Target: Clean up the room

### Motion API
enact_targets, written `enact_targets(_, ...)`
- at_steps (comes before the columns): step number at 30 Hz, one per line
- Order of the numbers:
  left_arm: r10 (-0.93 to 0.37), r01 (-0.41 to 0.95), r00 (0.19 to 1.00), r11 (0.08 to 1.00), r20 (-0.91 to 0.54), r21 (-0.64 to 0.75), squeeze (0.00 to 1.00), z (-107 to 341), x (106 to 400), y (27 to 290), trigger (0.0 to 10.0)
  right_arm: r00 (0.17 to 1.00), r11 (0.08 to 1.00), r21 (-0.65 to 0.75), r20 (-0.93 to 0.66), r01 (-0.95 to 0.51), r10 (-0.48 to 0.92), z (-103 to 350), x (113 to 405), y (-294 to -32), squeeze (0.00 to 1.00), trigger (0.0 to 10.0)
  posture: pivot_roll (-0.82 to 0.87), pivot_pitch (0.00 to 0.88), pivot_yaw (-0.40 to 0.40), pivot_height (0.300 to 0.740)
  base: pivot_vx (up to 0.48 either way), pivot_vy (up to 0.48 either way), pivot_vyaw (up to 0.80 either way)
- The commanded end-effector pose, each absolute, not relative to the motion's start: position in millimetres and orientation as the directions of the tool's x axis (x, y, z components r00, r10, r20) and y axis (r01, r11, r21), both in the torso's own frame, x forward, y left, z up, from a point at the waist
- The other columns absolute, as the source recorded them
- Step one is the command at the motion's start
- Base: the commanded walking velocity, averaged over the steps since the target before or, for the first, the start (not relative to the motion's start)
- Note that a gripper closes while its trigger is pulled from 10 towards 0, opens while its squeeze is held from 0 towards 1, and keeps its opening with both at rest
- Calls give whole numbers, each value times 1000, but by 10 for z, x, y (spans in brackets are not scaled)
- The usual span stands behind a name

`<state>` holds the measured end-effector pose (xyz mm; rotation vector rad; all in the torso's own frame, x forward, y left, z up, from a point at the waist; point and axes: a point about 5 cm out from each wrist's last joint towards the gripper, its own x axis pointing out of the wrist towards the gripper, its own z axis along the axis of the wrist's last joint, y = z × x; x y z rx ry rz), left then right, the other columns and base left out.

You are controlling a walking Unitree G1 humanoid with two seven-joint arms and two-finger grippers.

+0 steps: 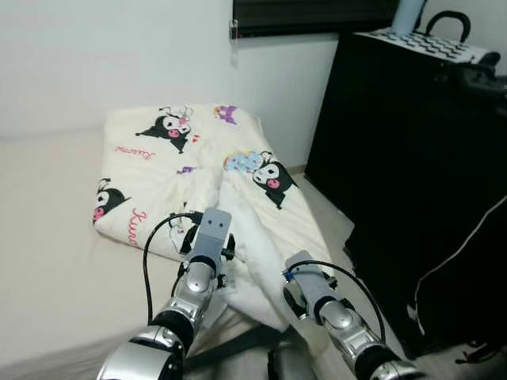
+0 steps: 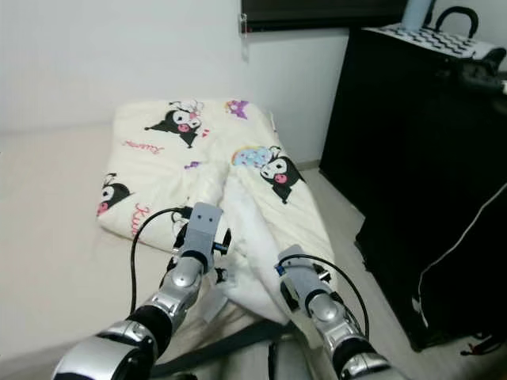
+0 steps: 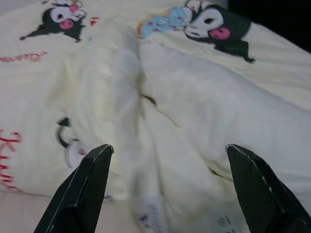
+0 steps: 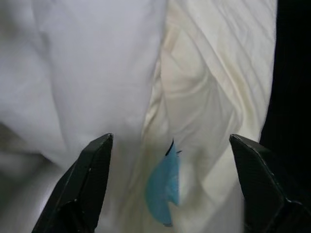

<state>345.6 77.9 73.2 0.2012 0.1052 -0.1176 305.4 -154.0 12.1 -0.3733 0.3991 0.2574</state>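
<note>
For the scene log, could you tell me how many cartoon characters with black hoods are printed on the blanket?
3: one near the blanket's far end, one on its left edge, one on the right. Folds may hide more.

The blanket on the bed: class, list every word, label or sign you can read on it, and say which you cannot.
Red cursive script beside the cartoon figures on the blanket: too blurred to read with certainty; near the top figure it looks like "Kuromi", but only partly legible.
Small white tag at the blanket's near edge, between the open left gripper fingers: print too blurred to read.
No other text visible.
</note>
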Motion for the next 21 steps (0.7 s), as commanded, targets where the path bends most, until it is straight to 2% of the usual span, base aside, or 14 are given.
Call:
enact_targets(1, -112, 134, 986, 972, -121, 194, 0, 754, 3472, 742, 10000, 925, 937, -236, -339, -258, 170, 220, 3093, -1558, 0, 10000, -215, 85, -15, 595, 0, 0, 0)
enact_targets(9, -85, 99, 993, 977, -82, 188, 0, 866, 3544, 773, 10000, 926, 944, -174, -311, -279, 216, 246, 3076, -1464, 0, 10000, -231, 100, -3, 595, 0, 0, 0)
enact_targets(11, -49, 55, 997, 991, -55, 120, 0, 994, 3625, 808, 10000, 911, 926, -174, -311, -335, 271, 249, 3058, -1356, 0, 10000, -231, 106, -2, 585, 0, 0, 0)
enact_targets(14, -39, 43, 998, 995, -47, 94, 0, 1036, 3650, 817, 10000, 906, 920, -173, -308, -353, 290, 252, 3047, -1325, 0, 10000, -231, 106, -2, 580, 0, 0, 0)
enact_targets(21, 22, -39, 990, 992, 138, 123, 0, 1533, 3833, 773, 10000, 887, 896, -152, -280, -418, 367, 254, 2927, -1216, 0, 10000, -247, 139, 9, 545, 0, 0, 0)
